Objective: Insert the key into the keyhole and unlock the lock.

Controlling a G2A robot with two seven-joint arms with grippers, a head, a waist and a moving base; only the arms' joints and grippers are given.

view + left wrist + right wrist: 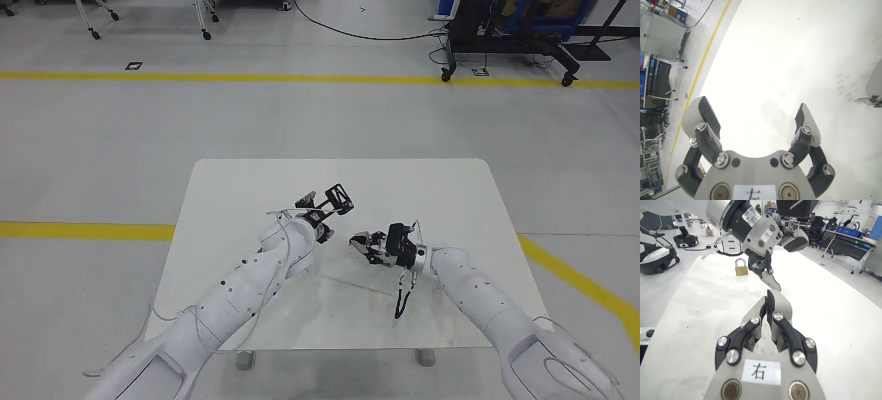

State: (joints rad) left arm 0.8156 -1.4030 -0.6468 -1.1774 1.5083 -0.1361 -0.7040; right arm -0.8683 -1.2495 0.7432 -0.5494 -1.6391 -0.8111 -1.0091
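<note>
Key [860, 99], a thin silver blade, sticks out from the clenched right gripper [767, 296], which grasps it just above the white counter [450, 200] near its middle. Seen from above, the left gripper [753, 102] sits close by at 11 o'clock from the right one, its fingers spread wide and released, holding nothing. A brass padlock [741, 268] stands upright on the counter with its shackle closed, farther off beyond the left gripper, apart from both.

The key [861, 99] is largely hidden by the right gripper [872, 100], itself cut off in the left wrist view.
</note>
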